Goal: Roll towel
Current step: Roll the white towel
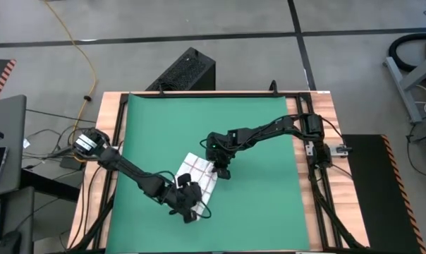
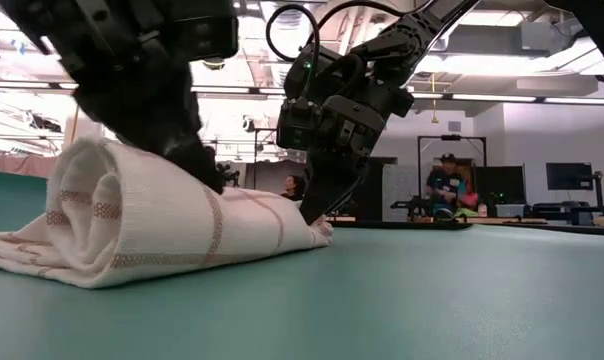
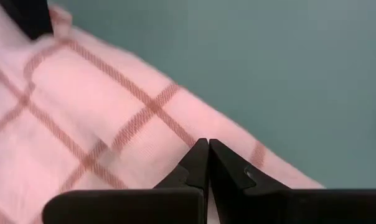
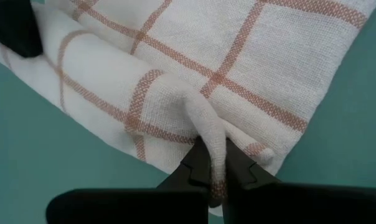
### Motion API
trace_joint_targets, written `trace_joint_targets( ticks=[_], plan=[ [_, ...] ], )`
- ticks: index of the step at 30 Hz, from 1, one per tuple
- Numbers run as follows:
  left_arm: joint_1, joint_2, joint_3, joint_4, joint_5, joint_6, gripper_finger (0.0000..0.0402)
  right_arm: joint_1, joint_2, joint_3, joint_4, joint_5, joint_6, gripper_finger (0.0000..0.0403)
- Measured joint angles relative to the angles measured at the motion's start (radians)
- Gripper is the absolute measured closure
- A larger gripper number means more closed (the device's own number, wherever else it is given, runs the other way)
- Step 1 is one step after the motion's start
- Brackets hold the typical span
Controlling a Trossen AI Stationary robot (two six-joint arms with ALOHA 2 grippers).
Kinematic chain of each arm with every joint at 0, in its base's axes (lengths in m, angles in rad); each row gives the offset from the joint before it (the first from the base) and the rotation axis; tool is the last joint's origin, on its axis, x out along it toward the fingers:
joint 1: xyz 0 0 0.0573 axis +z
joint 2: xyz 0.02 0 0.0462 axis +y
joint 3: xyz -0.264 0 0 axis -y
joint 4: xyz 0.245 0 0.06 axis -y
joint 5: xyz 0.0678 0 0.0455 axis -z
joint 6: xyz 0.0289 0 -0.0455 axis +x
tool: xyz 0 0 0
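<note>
The white towel (image 1: 199,174) with red-brown grid lines lies on the green mat (image 1: 262,134), left of the middle and toward the near edge. In the low view, the part of the towel (image 2: 132,225) toward the picture's left is wound into a thick roll. The rest lies flat on the mat beside the roll, which runs on to my right gripper (image 2: 318,212). That gripper is shut on the cloth at the roll's far end. My left gripper (image 1: 188,200) is shut and stands over the roll's near end, slanting down. My left gripper's shut fingertips (image 3: 208,152) stand at the top of the roll (image 2: 187,185), coming slanting from above. I cannot tell whether they touch the cloth. My right gripper pinches a raised fold of the towel's edge (image 4: 208,127) between its two fingers, slanting down from the table's right. The cloth beside it lies on the mat.
The mat has bare room to the right of the towel and toward the far edge. A black box (image 1: 188,69) stands beyond the table's far edge. Wooden table strips (image 1: 111,141) flank the mat. People (image 2: 444,185) are far back in the room.
</note>
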Motion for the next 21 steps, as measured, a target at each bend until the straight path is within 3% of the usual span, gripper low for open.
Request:
trace_joint_targets(
  ticks=[14, 21],
  plan=[
    [-0.032, 0.044, -0.007, 0.006, -0.021, -0.056, 0.0401, -0.013, -0.07, -0.004, 0.0, 0.003, -0.033, 0.0349],
    [-0.046, 0.088, -0.006, 0.033, -0.004, -0.079, 0.0401, -0.018, -0.109, -0.004, -0.032, 0.004, -0.081, 0.0307]
  ],
)
